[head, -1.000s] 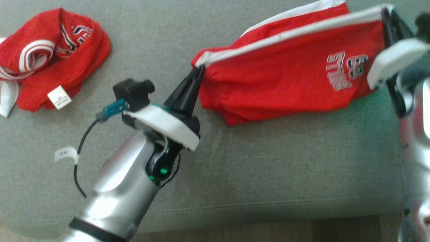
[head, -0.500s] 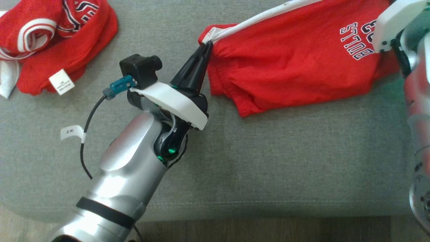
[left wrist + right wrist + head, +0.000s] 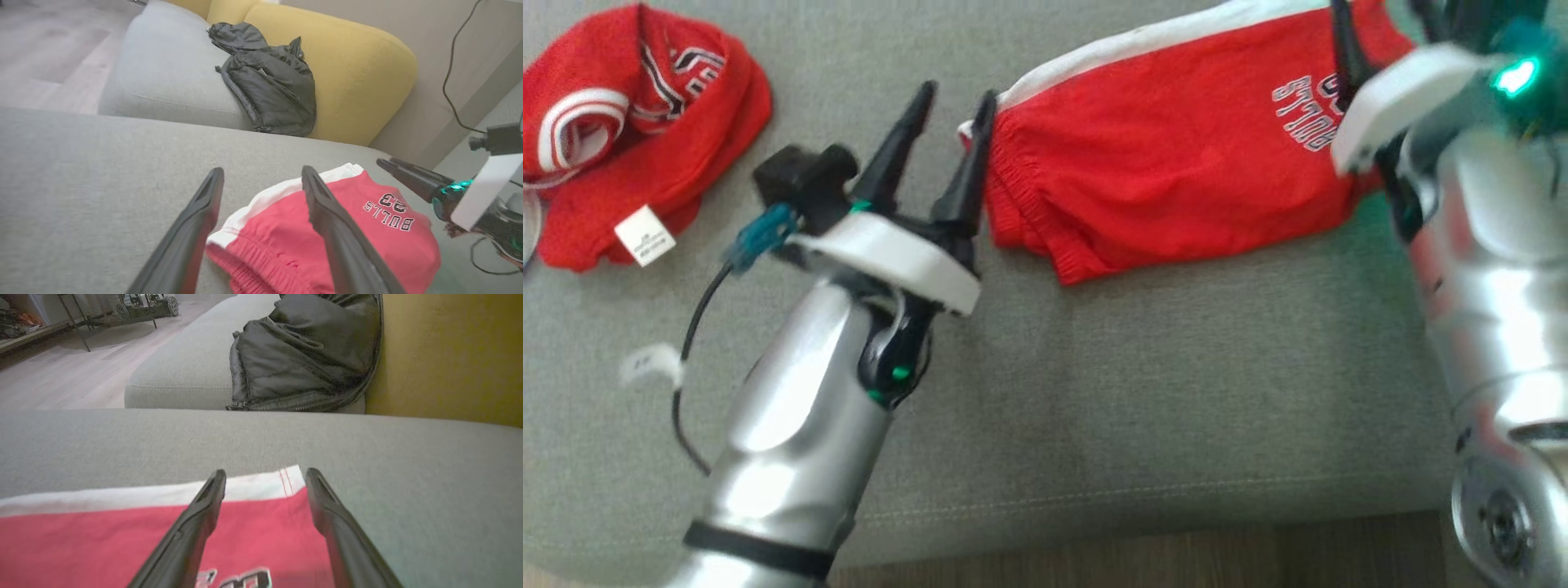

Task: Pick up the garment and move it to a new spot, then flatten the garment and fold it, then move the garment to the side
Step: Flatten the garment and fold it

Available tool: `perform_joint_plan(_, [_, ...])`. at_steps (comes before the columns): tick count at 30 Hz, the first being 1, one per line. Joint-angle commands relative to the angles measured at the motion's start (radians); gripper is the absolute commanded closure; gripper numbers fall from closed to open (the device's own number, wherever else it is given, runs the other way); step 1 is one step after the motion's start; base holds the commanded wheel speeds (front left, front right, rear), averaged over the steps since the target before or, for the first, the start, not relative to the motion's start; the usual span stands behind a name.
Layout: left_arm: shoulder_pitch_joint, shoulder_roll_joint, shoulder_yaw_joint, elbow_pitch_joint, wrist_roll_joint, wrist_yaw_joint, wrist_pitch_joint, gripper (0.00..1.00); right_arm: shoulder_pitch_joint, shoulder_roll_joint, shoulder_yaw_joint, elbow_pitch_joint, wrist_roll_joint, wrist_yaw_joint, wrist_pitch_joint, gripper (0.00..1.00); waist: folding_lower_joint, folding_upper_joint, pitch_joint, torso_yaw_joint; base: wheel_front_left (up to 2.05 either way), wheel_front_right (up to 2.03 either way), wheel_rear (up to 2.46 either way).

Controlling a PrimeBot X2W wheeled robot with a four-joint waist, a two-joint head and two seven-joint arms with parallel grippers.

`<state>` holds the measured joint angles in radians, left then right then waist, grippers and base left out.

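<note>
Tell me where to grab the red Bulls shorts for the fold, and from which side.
Take the red shorts at the two ends of the white side stripe: the gathered waistband corner with the left gripper, from the left end, and the hem corner with the right gripper, from the right end. They lie flat on the grey cushion, so only those edges likely offer a pinch.

red jersey (image 3: 678, 139): crumpled on grey cushion (image 3: 1094, 392) | black jacket (image 3: 269, 90): against yellow backrest (image 3: 359, 73) | wooden floor (image 3: 1176, 569): below cushion edge
</note>
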<state>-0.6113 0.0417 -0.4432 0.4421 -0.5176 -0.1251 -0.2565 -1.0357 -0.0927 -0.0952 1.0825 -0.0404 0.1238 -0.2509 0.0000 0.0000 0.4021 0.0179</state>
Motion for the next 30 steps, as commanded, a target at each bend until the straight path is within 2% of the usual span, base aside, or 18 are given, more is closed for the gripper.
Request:
perform_joint_plan(1, [0.017,0.012,0.052,-0.056,0.042,0.012,-0.005,0.00,0.019,0.012,0.018,-0.008,0.015,0.007,0.002,0.00,0.0000,0.0000,-0.024,-0.014,0.00,0.00,0.00])
perform_joint_plan(5, [0.111,0.009,0.094,-0.160,0.151,0.046,-0.005,0.00,0.039,-0.030,0.011,0.048,0.049,0.007,0.063,0.00,0.0000,0.0000,-0.051,-0.007,0.00,0.00,0.00])
perform_joint_plan(9, [0.193,0.009,0.062,-0.258,0.197,0.068,-0.005,0.00,0.040,-0.086,-0.017,0.099,0.064,0.007,0.112,0.00,0.0000,0.0000,-0.062,0.024,0.00,0.00,0.00])
perform_joint_plan(14, [0.253,0.009,0.026,-0.330,0.219,0.090,-0.005,0.00,0.037,-0.132,-0.042,0.141,0.049,0.007,0.151,0.00,0.0000,0.0000,-0.061,0.067,0.00,0.00,0.00])
perform_joint_plan(23, [0.311,0.009,-0.052,-0.370,0.220,0.114,-0.005,0.00,0.031,-0.148,-0.101,0.182,0.010,0.007,0.215,0.00,0.0000,0.0000,-0.058,0.124,0.00,0.00,0.00])
perform_joint_plan(24, [0.313,0.009,-0.059,-0.371,0.218,0.114,-0.005,0.00,0.033,-0.144,-0.107,0.185,0.008,0.007,0.225,0.05,0.0000,0.0000,-0.061,0.127,0.00,0.00,0.00])
perform_joint_plan(25, [0.313,0.009,-0.064,-0.371,0.216,0.114,-0.005,0.00,0.036,-0.140,-0.112,0.188,0.004,0.007,0.237,0.22,0.0000,0.0000,-0.064,0.128,0.00,0.00,0.00])
perform_joint_plan(26, [0.313,0.009,-0.067,-0.371,0.215,0.115,-0.005,0.00,0.040,-0.136,-0.116,0.190,-0.002,0.007,0.250,0.52,0.0000,0.0000,-0.068,0.129,0.00,0.00,0.00])
perform_joint_plan(27, [0.313,0.009,-0.070,-0.371,0.214,0.116,-0.005,0.00,0.046,-0.133,-0.118,0.193,-0.006,0.007,0.265,0.74,0.0000,0.0000,-0.072,0.129,0.00,0.00,0.00])
perform_joint_plan(28, [0.313,0.009,-0.071,-0.372,0.213,0.118,-0.005,0.00,0.051,-0.128,-0.117,0.195,-0.011,0.007,0.281,1.00,0.0000,0.0000,-0.076,0.128,0.00,0.00,0.00])
perform_joint_plan(30, [0.316,0.009,-0.069,-0.373,0.213,0.122,-0.005,0.00,0.062,-0.124,-0.105,0.198,-0.033,0.007,0.308,1.00,0.0000,0.0000,-0.086,0.122,0.00,0.00,0.00])
